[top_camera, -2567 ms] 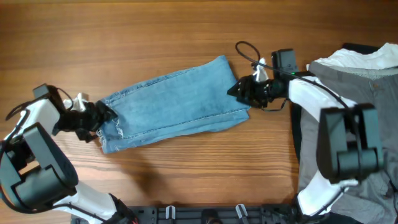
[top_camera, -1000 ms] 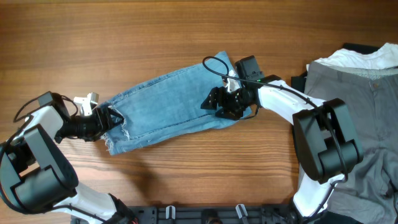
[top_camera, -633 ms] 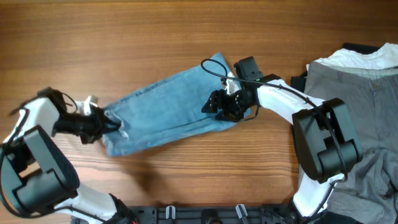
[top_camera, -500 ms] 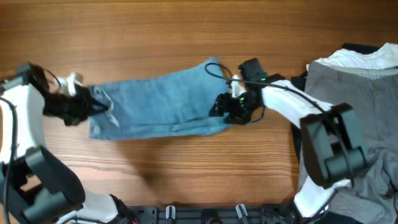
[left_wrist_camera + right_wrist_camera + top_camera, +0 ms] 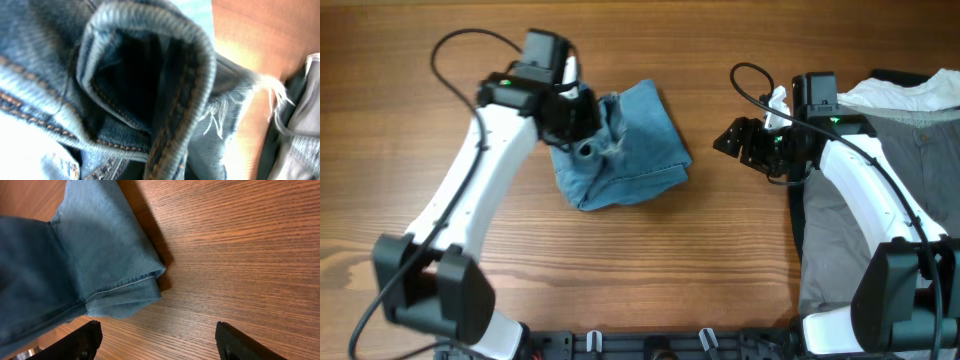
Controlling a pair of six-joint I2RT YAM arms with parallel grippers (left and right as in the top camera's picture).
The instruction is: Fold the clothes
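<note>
The clothes, a pair of light blue jeans (image 5: 635,145), lie doubled over into a short bundle at the middle of the table. My left gripper (image 5: 590,125) sits on the bundle's upper left part, shut on a bunch of denim. In the left wrist view the jeans (image 5: 150,100) fill the frame, showing a stitched hem rolled into a loop and a frayed edge; the fingers are hidden by cloth. My right gripper (image 5: 735,140) stands open over bare wood, apart from the jeans on their right. In the right wrist view the jeans' folded corner (image 5: 115,280) lies ahead of the open right gripper (image 5: 157,327).
Grey trousers (image 5: 910,150) with a white garment (image 5: 910,92) on their far end lie at the right edge of the table, under my right arm. A black cable (image 5: 750,75) loops above the right wrist. Bare wooden table (image 5: 620,260) shows all round the jeans.
My left arm swept the leg end from the far left across to the right, doubling the jeans over. My right gripper left the jeans and drew back to the right.
</note>
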